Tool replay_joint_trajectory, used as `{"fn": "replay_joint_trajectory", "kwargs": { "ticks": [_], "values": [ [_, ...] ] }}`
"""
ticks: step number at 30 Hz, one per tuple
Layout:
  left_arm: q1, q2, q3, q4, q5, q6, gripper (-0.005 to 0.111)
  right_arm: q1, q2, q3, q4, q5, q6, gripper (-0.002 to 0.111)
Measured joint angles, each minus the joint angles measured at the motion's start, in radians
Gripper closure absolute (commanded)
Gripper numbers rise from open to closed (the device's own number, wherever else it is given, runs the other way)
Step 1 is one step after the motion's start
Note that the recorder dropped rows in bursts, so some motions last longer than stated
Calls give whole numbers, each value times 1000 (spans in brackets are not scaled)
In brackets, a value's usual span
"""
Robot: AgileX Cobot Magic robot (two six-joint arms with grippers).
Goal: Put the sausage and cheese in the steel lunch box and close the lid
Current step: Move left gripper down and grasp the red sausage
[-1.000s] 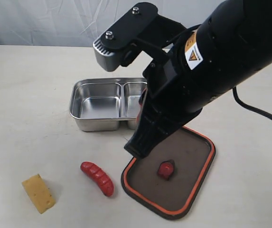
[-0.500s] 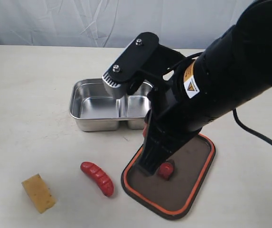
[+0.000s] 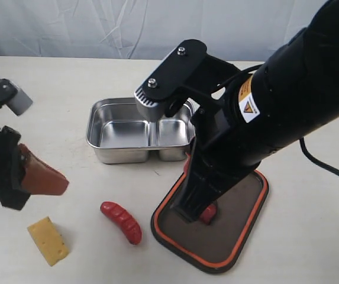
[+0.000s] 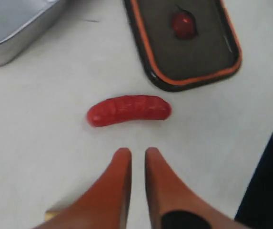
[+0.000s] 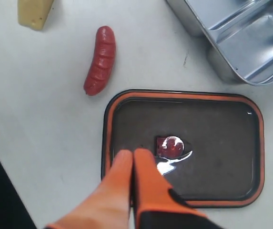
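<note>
Left wrist view: left gripper (image 4: 137,155) jaws barely parted, empty, aimed at sausage (image 4: 129,109) on table (image 4: 41,143), likely first pick; right gripper (image 5: 133,153) clenched, empty, parked over lid (image 5: 212,138) seal-up; cheese (image 3: 48,239) loose nearby; box (image 3: 122,155) empty.

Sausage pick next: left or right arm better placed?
Left, probably. The left gripper points straight at the sausage, only bare table between. The right gripper is shut over the lid, sausage off to its side.
</note>
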Motion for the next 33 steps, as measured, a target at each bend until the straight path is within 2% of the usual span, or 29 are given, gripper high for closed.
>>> {"fn": "replay_joint_trajectory", "kwargs": {
  "ticks": [3,6,8,12,15,23,33],
  "values": [
    [-119,0,0,19,-8,181,59,0,0,0,0,6,2,108],
    [-220,0,0,62,-99,334,47,0,0,0,9,16,4,108],
    [-276,0,0,75,-192,383,44,0,0,0,9,28,12,108],
    [-363,6,-2,81,-384,453,45,0,0,0,9,50,30,108],
    [-399,34,-2,104,-433,469,47,0,0,0,9,60,44,108],
    [-443,172,-2,224,-442,491,48,0,0,0,34,66,55,108],
    [-553,270,-30,250,-518,541,48,0,0,0,39,80,55,108]
  ]
}}
